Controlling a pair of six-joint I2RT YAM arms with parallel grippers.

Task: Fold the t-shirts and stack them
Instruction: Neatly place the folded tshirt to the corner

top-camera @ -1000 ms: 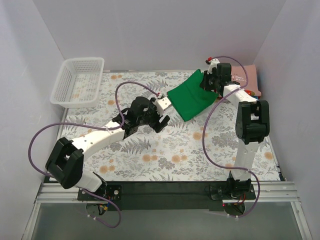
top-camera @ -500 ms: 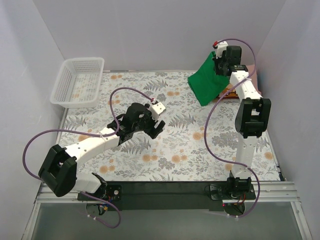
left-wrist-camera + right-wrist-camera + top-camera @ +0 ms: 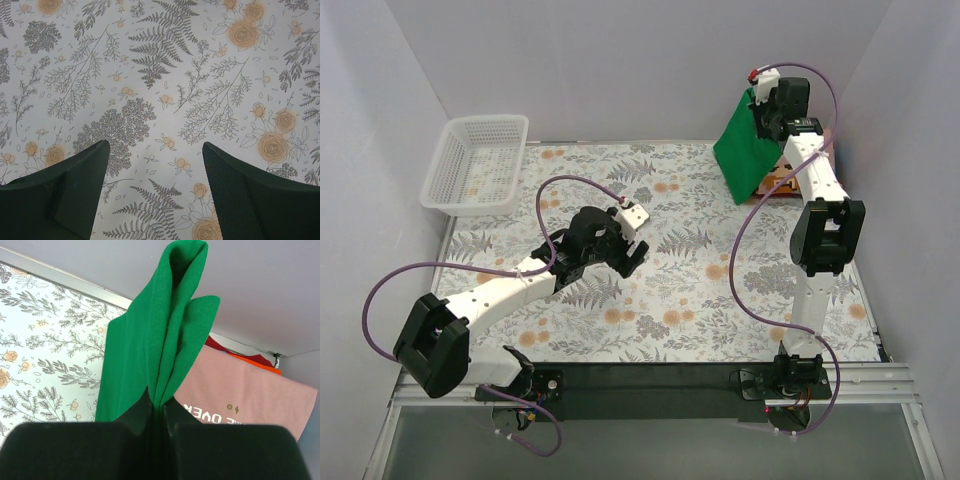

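Note:
My right gripper (image 3: pixel 761 112) is shut on the folded bright green t-shirt (image 3: pixel 744 150) and holds it up at the table's far right corner, its lower edge hanging down. In the right wrist view the green t-shirt (image 3: pixel 160 340) is pinched between the closed fingers (image 3: pixel 140 412). Behind it lies a folded dusty-pink t-shirt (image 3: pixel 250 395) with white lettering, on top of red and orange cloth (image 3: pixel 240 356). My left gripper (image 3: pixel 632 252) is open and empty over the table's middle; its fingers (image 3: pixel 65 190) stand wide apart above bare cloth. No teal t-shirt shows.
A white mesh basket (image 3: pixel 478 162) stands at the far left corner. The floral tablecloth (image 3: pixel 680 300) covers the table. White walls close in the back and both sides. Purple cables loop from both arms.
My right gripper has lifted the green t-shirt off the table and carried it up and to the far right, over the pink stack. The left arm has drawn back slightly.

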